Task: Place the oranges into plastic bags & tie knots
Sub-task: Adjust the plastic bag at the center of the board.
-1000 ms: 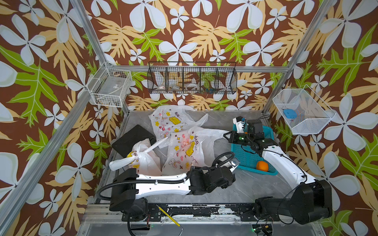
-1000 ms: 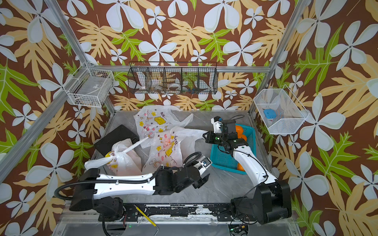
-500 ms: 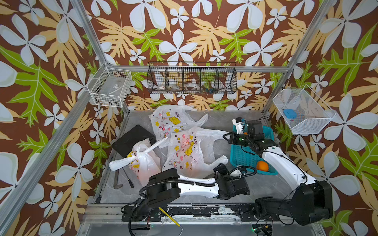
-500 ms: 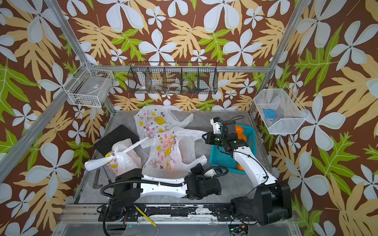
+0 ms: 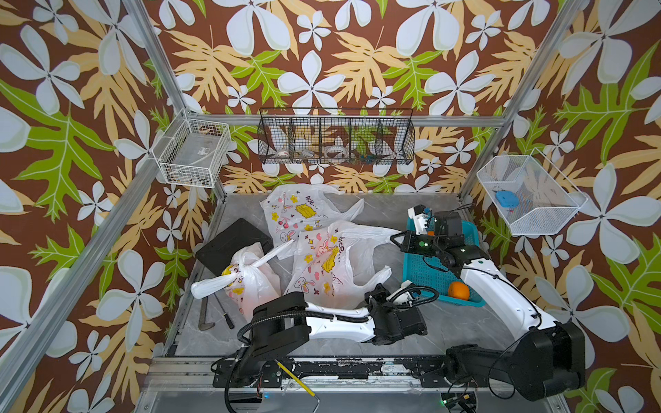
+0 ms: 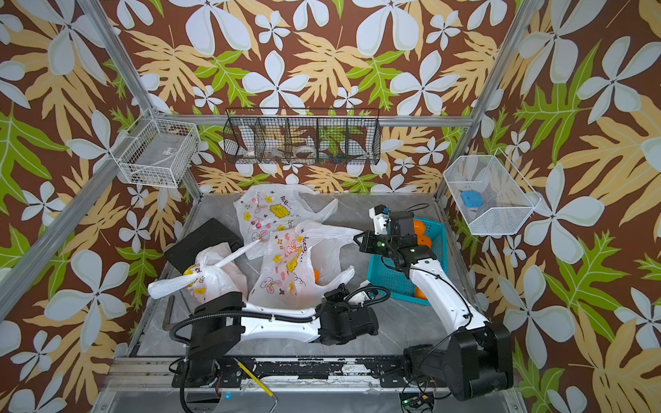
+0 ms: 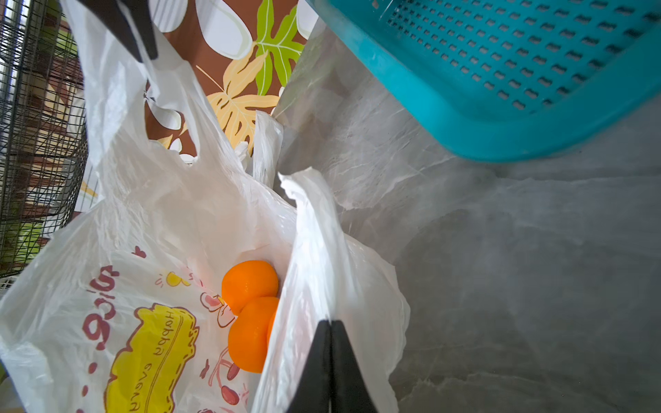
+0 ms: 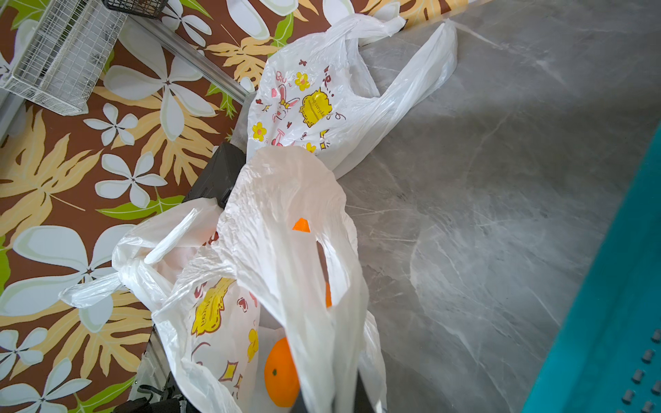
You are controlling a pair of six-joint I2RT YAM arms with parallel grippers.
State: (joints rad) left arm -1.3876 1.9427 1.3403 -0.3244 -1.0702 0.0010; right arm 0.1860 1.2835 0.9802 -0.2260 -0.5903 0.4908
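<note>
grey marble worktop (image 5: 447, 321) under loud floral wallpaper, with the teal basket (image 5: 411, 271) as the marker for everything else.

the middle bag (image 5: 322, 257) lies just beside the basket. the right pincer (image 5: 396, 239), at the basket's rim, is clamped on one handle strip of it. the left pincer (image 7: 331, 323), near the basket's front corner, has its jaws together on the other strip.

with both handles taken, the job now looks like tying. raise the two strips evenly so the oranges (image 7: 249, 284) sink to the bottom of the bag. then cross one strip over the other with gentle, equal tension. the film is thin and slick, so a hard tug could tear it or slip it out of a grip. pulling sideways toward the basket could tip the mouth and roll fruit out.

count:
- bags: three. the middle one, a knotted bag (image 5: 250, 286) farther from the basket, and a flat bag (image 5: 297, 211) well apart from the basket, by the back wall.
- the knot (image 5: 231, 273): one.
- oranges in the middle bag: two plain, with a sliver of perhaps a third.
- basket oranges (image 6: 419, 226): three show.
- fruit inside the knotted bag: cannot be counted through the film.
</note>
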